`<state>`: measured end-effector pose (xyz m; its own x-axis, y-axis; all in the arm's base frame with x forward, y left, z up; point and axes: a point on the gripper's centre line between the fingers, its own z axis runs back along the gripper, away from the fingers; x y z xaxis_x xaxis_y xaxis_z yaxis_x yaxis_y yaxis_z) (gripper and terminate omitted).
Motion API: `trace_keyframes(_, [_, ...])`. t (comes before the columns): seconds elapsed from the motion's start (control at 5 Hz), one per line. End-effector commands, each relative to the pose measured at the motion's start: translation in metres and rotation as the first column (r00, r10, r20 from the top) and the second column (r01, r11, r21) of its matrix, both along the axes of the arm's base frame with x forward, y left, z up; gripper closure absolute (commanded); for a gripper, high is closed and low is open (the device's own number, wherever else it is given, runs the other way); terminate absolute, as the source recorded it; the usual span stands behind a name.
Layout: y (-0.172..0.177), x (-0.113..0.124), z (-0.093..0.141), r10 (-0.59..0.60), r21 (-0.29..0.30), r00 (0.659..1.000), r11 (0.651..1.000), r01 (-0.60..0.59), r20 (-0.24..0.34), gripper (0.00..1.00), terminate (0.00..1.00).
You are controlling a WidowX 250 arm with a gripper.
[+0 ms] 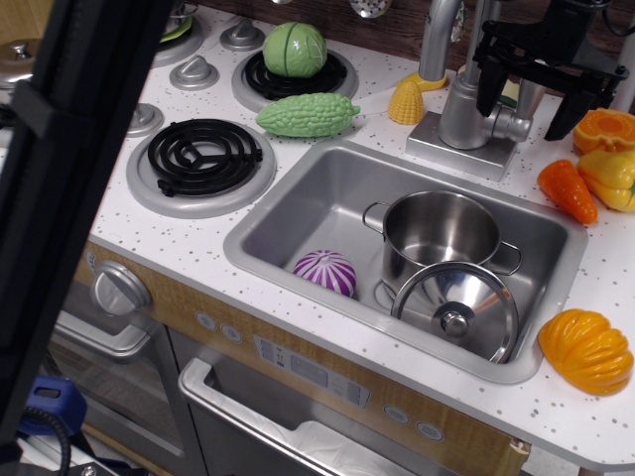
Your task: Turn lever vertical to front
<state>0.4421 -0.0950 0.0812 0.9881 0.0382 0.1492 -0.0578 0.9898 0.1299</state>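
Observation:
The faucet stands behind the sink on a square metal base, and its thick spout pipe rises out of view. A small stub sticks out of the right side of its body. The lever is a slim grey bar that stands roughly upright from the stub. My black gripper hangs over it from above. It is open, with one finger left of the lever and one finger to its right, neither clearly touching. The top of the lever is hidden behind the gripper body.
The sink holds a steel pot, its lid and a purple cabbage. A corn cob, green gourd and green cabbage lie to the left. A carrot, pepper, orange and pumpkin lie to the right. A black post blocks the left foreground.

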Motion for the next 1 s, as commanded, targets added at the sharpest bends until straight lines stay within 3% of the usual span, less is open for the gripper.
trace_keyframes(0.0, [0.0, 0.0, 0.0, 0.0, 0.0, 1.0, 1.0, 0.0, 0.0, 0.0, 0.0])
trace_keyframes(0.4, [0.005, 0.02, 0.027, -0.05, 0.051, 0.989, 0.998, 0.043, 0.137, 0.0, 0.0])
trace_keyframes(0.8, [0.006, 0.036, 0.036, -0.092, 0.035, 0.966, 0.996, 0.086, 0.242, 0.0, 0.0])
